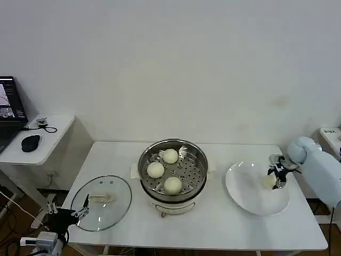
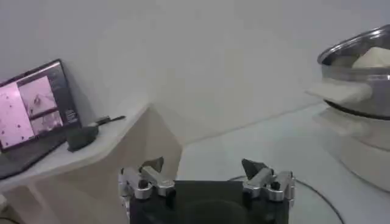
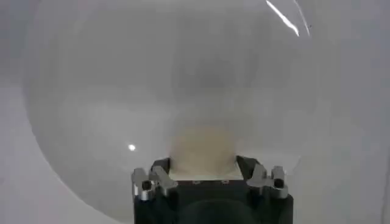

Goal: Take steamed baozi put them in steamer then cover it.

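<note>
Now the last baozi (image 1: pixel 269 181) is gripped by the right gripper's (image 1: pixel 276 178) closed jaws over the plate (image 1: pixel 242 194), at three o'clock from the steamer (image 1: pixel 172 169), awaiting transfer; left gripper (image 1: pixel 81 213) idles open.

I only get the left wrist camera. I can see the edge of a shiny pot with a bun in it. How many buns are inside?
Observer: Three small round cream-white buns sit in the round stainless-steel steamer pot.
Operator: Where's the last one?
Observer: The fourth bun is at the flat white plate, with the right claw closed on it.
Operator: And the lid?
Observer: The round clear glass lid lies flat on the white table, left of the pot, by the open left claw.
</note>
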Available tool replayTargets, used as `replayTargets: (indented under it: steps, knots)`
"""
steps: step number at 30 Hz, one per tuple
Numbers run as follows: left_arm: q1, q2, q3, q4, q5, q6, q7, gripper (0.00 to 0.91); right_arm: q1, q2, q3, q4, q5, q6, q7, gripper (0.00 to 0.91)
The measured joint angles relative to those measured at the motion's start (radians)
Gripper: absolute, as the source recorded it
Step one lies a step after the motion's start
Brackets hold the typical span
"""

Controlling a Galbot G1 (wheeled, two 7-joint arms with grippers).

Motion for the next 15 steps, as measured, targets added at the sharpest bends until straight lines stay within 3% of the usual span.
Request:
replayTargets:
  steps: [15]
  knots:
    - [-0.014,0.001,0.015,-0.019,0.000,0.004,0.000,0.907,0.196,-0.154,-0.154,0.278,0.202,-0.096,-0.043,0.736]
